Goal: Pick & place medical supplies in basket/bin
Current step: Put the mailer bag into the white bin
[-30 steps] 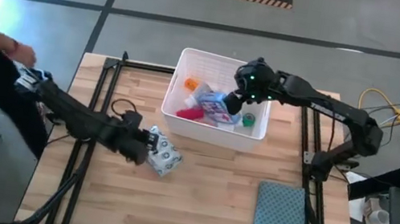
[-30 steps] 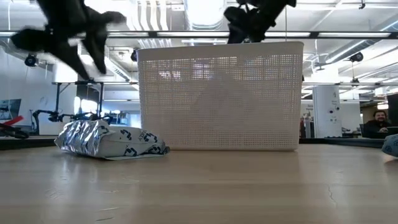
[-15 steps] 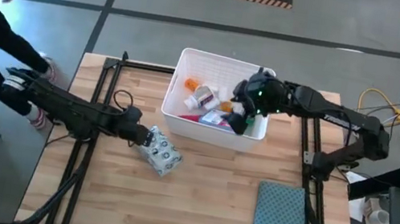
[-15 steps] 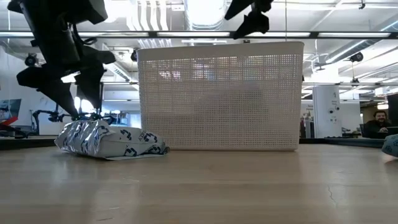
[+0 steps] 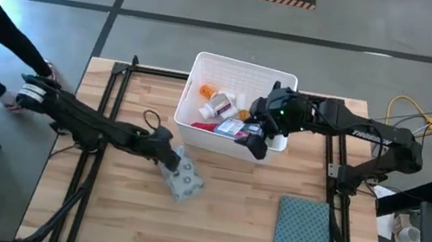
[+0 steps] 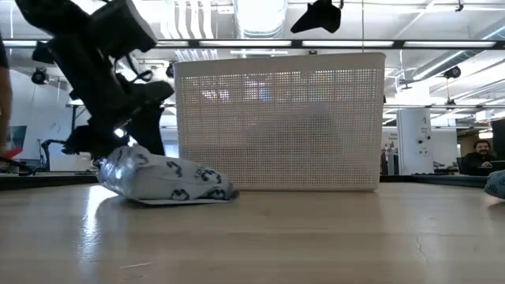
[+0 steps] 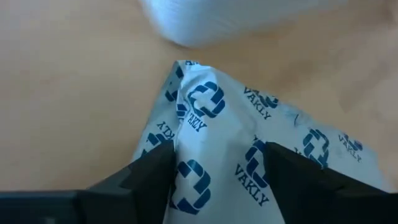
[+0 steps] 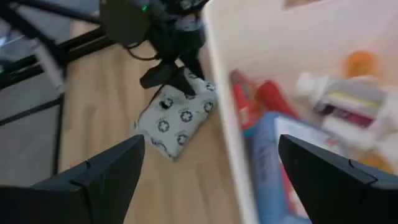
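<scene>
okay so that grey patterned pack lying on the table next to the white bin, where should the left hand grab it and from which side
Grip the grey patterned pack at its raised, crumpled end, the one toward the left arm, coming down from above. It lies flat on the wooden table just clear of the white bin, so its flat face offers little. The left hand already straddles that puckered end, fingers open.

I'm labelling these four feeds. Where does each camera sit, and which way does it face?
High: overhead, straight down; both arms, bin.
Low: table height, level; bin wall, grey pack.
Left wrist: left gripper open around the pack.
Right wrist: right gripper open above the bin rim.
All four views show the pack.
</scene>
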